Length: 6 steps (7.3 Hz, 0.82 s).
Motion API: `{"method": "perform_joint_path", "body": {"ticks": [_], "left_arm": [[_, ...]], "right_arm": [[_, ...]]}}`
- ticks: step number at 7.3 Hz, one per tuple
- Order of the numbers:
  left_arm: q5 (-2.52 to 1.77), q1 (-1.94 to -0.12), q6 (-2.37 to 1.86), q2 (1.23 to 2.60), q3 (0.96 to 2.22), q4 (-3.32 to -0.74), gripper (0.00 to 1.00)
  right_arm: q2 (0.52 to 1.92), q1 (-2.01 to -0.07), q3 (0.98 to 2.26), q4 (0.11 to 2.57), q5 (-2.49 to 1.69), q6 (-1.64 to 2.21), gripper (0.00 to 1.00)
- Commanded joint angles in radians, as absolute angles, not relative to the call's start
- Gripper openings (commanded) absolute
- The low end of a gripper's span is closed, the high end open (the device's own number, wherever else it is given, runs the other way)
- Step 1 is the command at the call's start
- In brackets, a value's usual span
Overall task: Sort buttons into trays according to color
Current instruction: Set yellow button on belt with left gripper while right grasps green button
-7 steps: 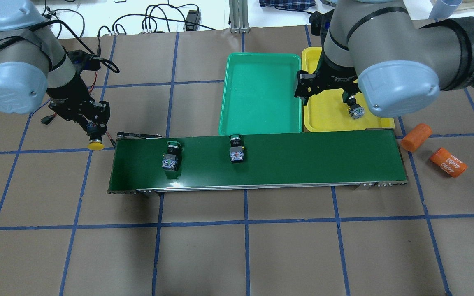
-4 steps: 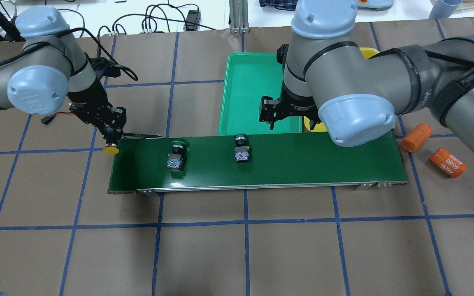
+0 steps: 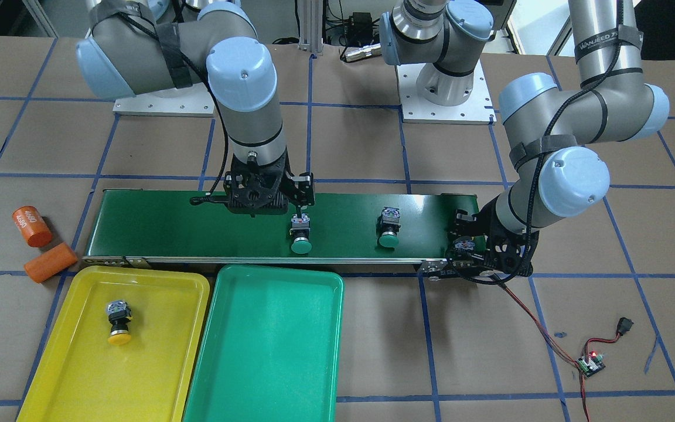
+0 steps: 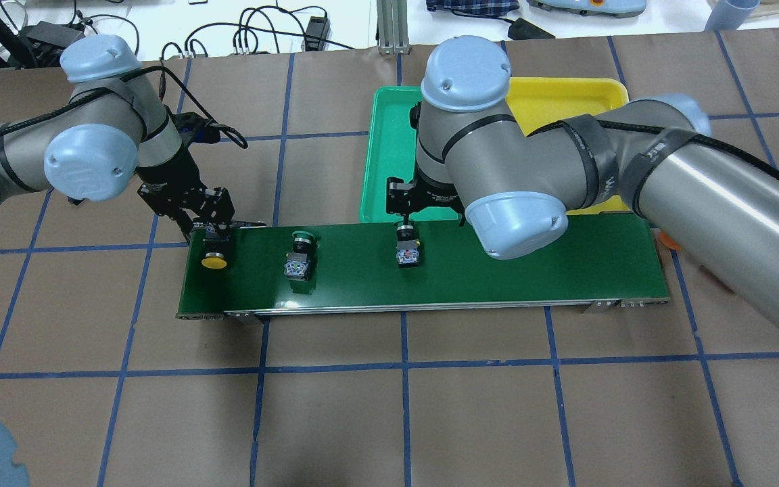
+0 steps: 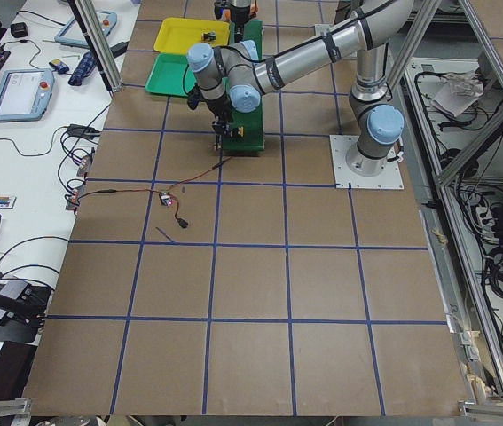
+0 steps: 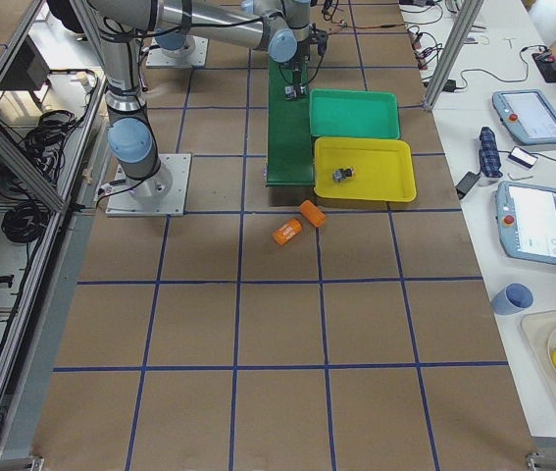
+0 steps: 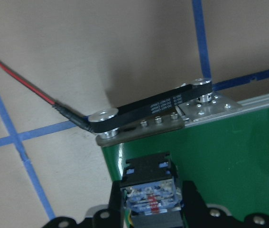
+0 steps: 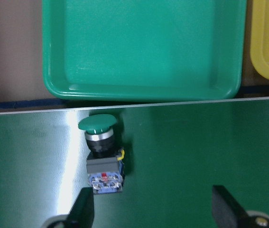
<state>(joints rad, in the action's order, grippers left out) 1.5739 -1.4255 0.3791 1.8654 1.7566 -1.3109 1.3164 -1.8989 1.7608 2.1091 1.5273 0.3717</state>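
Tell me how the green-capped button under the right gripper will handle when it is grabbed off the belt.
The green button lies on its side on the belt; its round cap could let it pivot or roll if nudged. Its square contact block gives flat faces, so the open right gripper should probably hold it firmly. It looks rigid and likely light.

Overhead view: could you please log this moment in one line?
left jaws: opening on yellow button at belt end; right jaws: open over green button; second green button: belt; second yellow button: yellow tray
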Motion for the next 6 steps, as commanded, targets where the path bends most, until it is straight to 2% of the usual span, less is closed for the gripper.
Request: {"method": "perform_joint_path", "body": {"ticks": [1, 5, 6], "left_arm": [[1.583, -1.430, 0.380, 1.833, 1.740, -1.316, 1.00], [1.689, -1.439, 0.309, 1.715, 1.585, -1.421, 1.00], [1.684, -1.454, 0.219, 1.674, 1.574, -1.490, 1.00]], "right_arm": [[1.256, -1.905, 1.761, 2.175, 1.531, 0.359, 0.87], [1.204, -1.904, 1.781, 2.174, 1.555, 0.324, 0.80], [1.204, -1.904, 1.786, 2.174, 1.554, 0.322, 0.65]]}}
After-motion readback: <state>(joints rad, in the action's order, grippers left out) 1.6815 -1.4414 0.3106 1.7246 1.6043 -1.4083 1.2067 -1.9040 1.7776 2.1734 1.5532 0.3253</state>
